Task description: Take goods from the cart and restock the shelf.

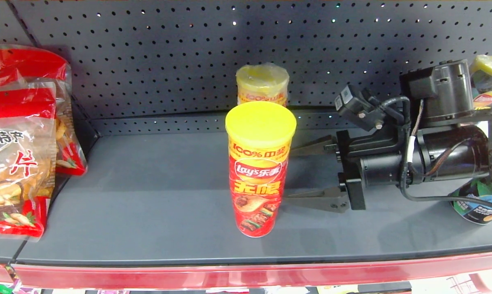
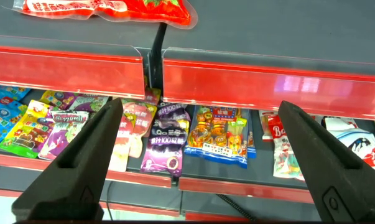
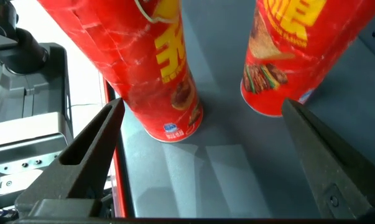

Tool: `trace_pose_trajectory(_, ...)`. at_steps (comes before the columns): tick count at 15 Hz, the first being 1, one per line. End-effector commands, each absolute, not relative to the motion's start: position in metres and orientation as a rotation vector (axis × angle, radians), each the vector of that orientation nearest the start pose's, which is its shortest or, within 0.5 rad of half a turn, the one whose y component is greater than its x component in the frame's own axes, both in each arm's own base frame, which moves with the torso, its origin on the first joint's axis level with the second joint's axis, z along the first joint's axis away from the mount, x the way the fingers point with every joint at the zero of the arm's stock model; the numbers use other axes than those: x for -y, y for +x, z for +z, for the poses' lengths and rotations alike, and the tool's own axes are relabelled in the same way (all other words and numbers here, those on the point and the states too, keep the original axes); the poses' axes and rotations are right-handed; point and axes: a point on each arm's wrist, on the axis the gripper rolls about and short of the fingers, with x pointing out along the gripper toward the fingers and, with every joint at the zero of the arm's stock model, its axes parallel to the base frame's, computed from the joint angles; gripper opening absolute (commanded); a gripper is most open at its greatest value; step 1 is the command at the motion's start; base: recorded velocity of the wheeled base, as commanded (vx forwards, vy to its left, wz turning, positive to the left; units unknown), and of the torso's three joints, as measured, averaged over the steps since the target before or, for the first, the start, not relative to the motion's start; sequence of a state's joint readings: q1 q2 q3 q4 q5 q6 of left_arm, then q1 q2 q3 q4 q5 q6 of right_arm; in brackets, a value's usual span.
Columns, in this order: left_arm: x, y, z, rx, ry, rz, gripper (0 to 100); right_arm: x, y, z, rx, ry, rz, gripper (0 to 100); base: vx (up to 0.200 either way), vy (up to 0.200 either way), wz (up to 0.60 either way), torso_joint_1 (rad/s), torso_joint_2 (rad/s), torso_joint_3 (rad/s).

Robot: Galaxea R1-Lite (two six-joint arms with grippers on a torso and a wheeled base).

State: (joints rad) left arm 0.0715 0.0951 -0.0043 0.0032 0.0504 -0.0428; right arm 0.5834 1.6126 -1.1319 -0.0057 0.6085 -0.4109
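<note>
A dark grey pegboard back panel (image 1: 148, 61) stands behind the shelf (image 1: 156, 196), with small glints of light in some of its holes. The shelf deck is flat matt grey, edged in front by a glossy red strip (image 1: 246, 273). A lower shelf (image 2: 237, 185), also red-edged, carries rows of bright packets (image 2: 218, 134).

You have two red chip cans with yellow lids mid-shelf: a front can (image 1: 257, 171) and a back can (image 1: 262, 83). One more yellow-topped can (image 1: 490, 69) sits at the right edge, plus one dark tub (image 1: 472, 214). At the left, you have at least two red snack bags (image 1: 13, 163).
</note>
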Motion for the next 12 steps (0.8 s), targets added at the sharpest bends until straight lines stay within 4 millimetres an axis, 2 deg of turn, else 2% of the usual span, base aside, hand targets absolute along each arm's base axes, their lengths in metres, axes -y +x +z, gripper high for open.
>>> trace_pose_trajectory(1, 0.0, -0.016, 0.078, -0.094, -0.044, 0.125, 100, -0.169, 0.233, 0.241, -0.257, -0.347, 1.253, 100, 0.0, 0.0, 0.0, 0.0, 0.0, 0.0)
trace_pose_trajectory(6, 0.0, -0.016, 0.078, -0.094, -0.044, 0.125, 100, -0.162, 0.226, 0.241, -0.257, -0.345, 1.246, 100, 0.0, 0.0, 0.0, 0.0, 0.0, 0.0)
trace_pose_trajectory(10, 0.0, -0.016, 0.078, -0.093, -0.044, 0.125, 100, -0.151, 0.239, 0.246, -0.249, -0.338, 1.187, 100, 0.0, 0.0, 0.0, 0.0, 0.0, 0.0)
trace_pose_trajectory(12, 0.0, -0.016, 0.078, -0.094, -0.044, 0.125, 100, -0.149, 0.252, 0.25, -0.232, -0.336, 1.159, 100, 0.0, 0.0, 0.0, 0.0, 0.0, 0.0)
